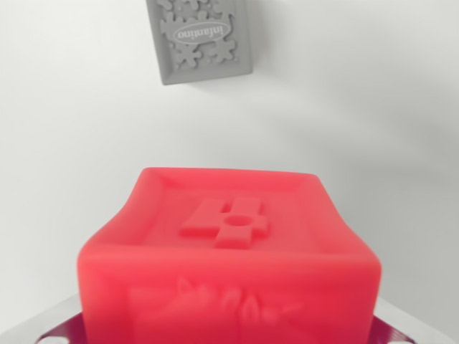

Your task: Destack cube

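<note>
Although only two metal tips of the hand [229, 333] show, one at each bottom corner of the wrist view, they sit on either side of the red cube [229, 265], and I cannot tell whether they press on it or stand just clear. The red cube fills the lower half of the view, its top face turned up with a raised figure four [228, 222] inside a shallow rim. Nothing shows beneath it, so whether it rests on another cube or hangs in the air is hidden.

Toward the far edge of the white tabletop [72, 129], well apart from the red cube, lies a grey cube [201, 39] with a raised oval label and puzzle-piece shapes on its upper face. It sits flat and alone.

My judgement is that the step in hand is the carrying or setting down of the red cube away from its partner, since the two are already apart. The next move calls for a level descent to a bare part of the tabletop, with the release held until the cube is seated.

The tabletop is plain, white and matte, softly lit; no room beyond it shows.
</note>
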Controlling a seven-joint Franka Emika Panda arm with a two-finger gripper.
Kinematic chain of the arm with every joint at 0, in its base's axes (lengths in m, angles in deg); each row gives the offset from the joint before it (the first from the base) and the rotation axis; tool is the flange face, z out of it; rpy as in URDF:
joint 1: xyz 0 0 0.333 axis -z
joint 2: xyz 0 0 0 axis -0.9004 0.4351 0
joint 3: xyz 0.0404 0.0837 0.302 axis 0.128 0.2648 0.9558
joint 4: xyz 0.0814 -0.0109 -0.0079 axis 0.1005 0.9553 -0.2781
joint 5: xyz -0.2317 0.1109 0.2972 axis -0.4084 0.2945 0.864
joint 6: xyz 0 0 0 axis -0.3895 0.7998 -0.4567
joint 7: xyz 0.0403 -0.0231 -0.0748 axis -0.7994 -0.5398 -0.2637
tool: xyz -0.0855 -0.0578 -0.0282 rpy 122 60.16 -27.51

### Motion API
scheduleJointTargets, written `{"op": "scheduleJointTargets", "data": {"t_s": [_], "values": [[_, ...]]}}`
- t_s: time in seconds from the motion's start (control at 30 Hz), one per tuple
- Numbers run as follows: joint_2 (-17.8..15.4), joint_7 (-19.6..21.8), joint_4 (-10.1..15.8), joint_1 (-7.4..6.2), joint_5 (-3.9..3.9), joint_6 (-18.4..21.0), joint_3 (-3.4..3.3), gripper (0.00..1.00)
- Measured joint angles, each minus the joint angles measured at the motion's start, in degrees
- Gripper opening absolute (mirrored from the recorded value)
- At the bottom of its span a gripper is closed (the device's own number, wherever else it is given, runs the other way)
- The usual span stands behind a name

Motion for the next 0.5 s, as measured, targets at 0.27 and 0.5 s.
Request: {"op": "scheduleJointTargets", "data": {"t_s": [0.27, 0.5], "values": [[-0.88, 0.75, 2.22, 0.46, 0.20, -1.29, -0.56, 0.00], [-1.63, 1.35, 4.10, 0.89, 0.37, -2.38, -1.10, 0.00]]}}
